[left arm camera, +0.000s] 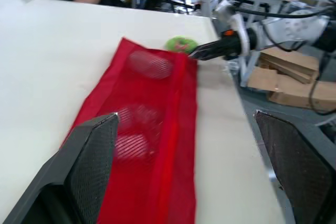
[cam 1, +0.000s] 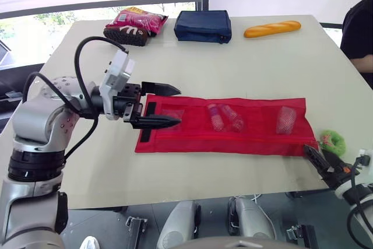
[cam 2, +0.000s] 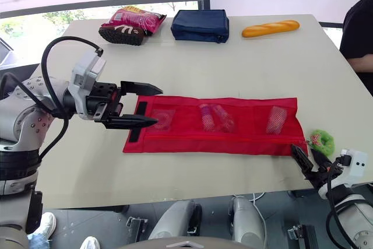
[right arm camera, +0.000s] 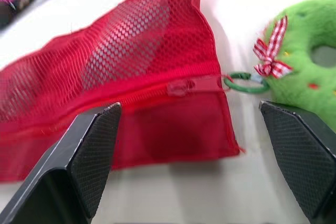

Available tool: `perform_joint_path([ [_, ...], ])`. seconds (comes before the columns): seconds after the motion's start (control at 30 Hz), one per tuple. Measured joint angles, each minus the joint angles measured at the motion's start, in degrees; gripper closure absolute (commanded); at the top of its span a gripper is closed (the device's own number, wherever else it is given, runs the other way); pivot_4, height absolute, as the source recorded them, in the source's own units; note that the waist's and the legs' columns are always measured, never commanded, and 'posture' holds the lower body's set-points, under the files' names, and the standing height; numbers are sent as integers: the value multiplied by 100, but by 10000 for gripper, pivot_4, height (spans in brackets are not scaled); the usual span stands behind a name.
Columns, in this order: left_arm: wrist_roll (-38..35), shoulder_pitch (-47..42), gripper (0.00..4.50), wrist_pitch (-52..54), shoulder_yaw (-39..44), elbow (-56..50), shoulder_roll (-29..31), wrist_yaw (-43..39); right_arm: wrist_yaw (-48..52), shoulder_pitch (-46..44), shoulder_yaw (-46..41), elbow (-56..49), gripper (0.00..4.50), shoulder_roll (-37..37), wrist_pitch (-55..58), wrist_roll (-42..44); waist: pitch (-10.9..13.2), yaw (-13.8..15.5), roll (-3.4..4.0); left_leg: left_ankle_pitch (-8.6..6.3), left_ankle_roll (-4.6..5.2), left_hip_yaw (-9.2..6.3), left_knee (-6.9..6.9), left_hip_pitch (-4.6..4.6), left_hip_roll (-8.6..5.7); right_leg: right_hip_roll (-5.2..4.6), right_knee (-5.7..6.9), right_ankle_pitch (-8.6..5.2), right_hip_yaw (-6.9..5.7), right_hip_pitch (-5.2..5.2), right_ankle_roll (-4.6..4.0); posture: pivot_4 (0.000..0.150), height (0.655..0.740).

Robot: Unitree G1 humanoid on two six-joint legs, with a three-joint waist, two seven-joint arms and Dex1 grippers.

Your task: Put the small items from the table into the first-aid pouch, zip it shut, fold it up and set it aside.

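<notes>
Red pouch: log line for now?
red mesh pouch: flat, filled | left end effector: open over left end | right end effector: open by zipper pull

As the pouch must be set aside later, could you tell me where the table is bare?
Widest bare band: between red pouch and the back row of snack bag, navy case and bread loaf. Narrower strip along the near edge. Crowded: pouch's right end, by green plush ring and right gripper.

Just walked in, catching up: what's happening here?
The robot is working on a red mesh pouch lying flat on the table, small items in its pockets. Its left gripper is open at the pouch's left end; the right gripper is open at the right end, near the zipper slider and a green plush toy. Not folded yet.
</notes>
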Motion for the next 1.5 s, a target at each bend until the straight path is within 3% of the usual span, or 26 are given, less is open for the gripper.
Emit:
perform_joint_path([
  [0.03,-60,-50,784,64,-37,-102,-28,29,0,-53,5,22,0,0,41,53,0,1,-1,0,0,0,0,1,0,2,2,0,0,0,1,1500,7397],
  [0.2,-265,-130,0,154,-82,-419,-96,128,83,-155,306,104,14634,-82,89,-10,-1,-22,-2,1,-2,4,-2,9,8,16,8,1,7,1,1,1500,7397],
  [0.23,-286,-131,0,160,-82,-437,-95,133,92,-153,355,110,21742,-116,87,-67,-1,-22,-2,1,-2,4,-2,9,12,23,8,1,8,1,1,1500,7397],
  [0.27,-324,-130,0,166,-82,-449,-95,136,97,-150,408,116,24899,-130,89,-99,-1,-22,-2,2,-3,6,-2,9,17,40,8,1,9,1,2,1500,7397],
  [0.4,-357,-126,0,156,-77,-494,-87,136,177,-277,517,115,44379,-131,30,-153,-6,-25,-11,2,-4,18,-2,17,28,57,8,-3,20,4,9,1500,7397],
  [0.67,-383,-81,0,51,-64,-494,-82,123,-115,-789,256,586,44815,-210,-174,-295,-4,23,-7,6,-11,33,-2,18,27,58,8,6,33,2,-6,1500,7397],
  [0.9,-385,124,0,-69,62,-484,49,64,195,-791,-191,380,44815,-1402,-136,-413,0,0,-1,1,-1,64,-4,27,30,62,10,2,62,-1,3,1500,7397],
  [1.1,-470,536,0,-146,550,-521,298,19,30,-1381,-322,-837,44815,-2212,639,761,7,-47,-15,0,0,89,-15,50,55,65,16,-5,88,1,12,1500,7397],
  [1.27,-467,801,0,-279,903,-503,516,-43,-693,-2472,826,-1587,44815,-2453,1383,1967,15,-43,-30,0,-1,88,-19,50,56,63,12,-5,85,1,8,1500,7397],
  [1.43,-461,816,0,-337,948,-504,545,10,-1775,-3355,2570,-1568,44815,-1438,1803,1748,23,-8,-60,6,-11,89,-17,44,53,59,11,7,86,-4,-10,1500,7397],
  [1.47,-479,805,0,-335,946,-534,545,73,-2056,-3496,3158,-1471,39462,-1072,1880,1442,23,-6,-59,9,-17,91,-17,37,51,58,12,8,89,-12,-10,1500,7397],
  [1.5,-482,805,0,-335,946,-537,545,79,-2077,-3501,3210,-1450,37956,-1049,1889,1416,23,-2,-60,12,-21,91,-16,36,50,57,12,8,88,-12,-10,1500,7397],
])
